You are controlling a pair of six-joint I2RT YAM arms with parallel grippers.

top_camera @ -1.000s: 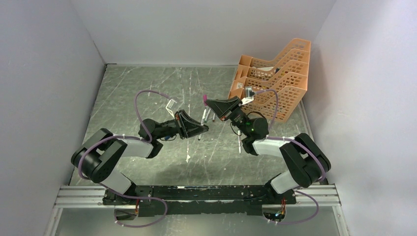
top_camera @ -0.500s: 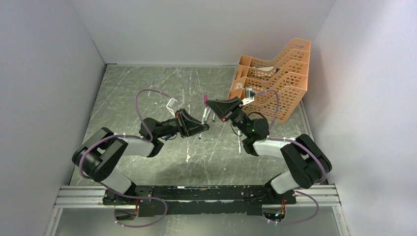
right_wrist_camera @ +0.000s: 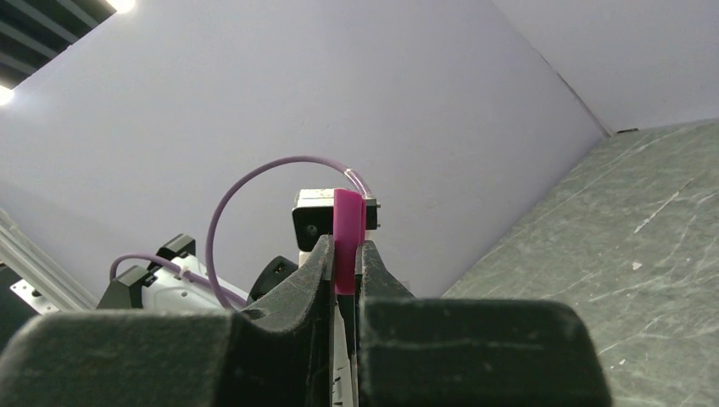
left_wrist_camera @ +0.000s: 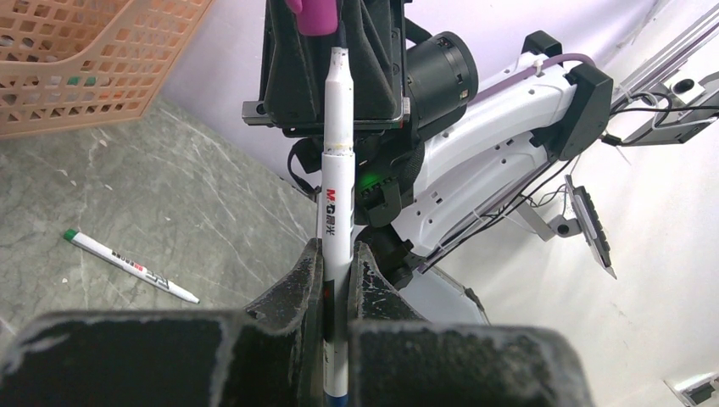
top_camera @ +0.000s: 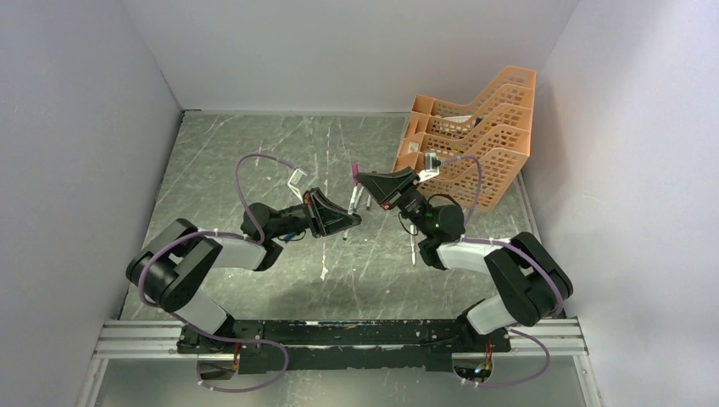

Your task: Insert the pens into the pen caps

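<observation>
My left gripper [left_wrist_camera: 337, 259] is shut on a white pen [left_wrist_camera: 335, 195] that stands upright, bare tip up. Just above that tip hangs a magenta pen cap [left_wrist_camera: 318, 13], slightly to its left, apart from it. My right gripper [right_wrist_camera: 345, 254] is shut on this cap [right_wrist_camera: 348, 237]. In the top view the two grippers meet mid-table: the left gripper [top_camera: 350, 217] with the pen [top_camera: 350, 208], the right gripper [top_camera: 359, 177] with the cap [top_camera: 353, 170]. Another pen [left_wrist_camera: 127, 265] with a green end lies on the table. The other caps are out of view.
An orange mesh tray [top_camera: 483, 127] stands at the back right, close behind my right arm. More pens lie on the grey table [top_camera: 254, 144] by the right arm [top_camera: 413, 248]. Side walls close in the workspace.
Hardly anything: both arms have shifted only slightly, and both grips are unchanged.
</observation>
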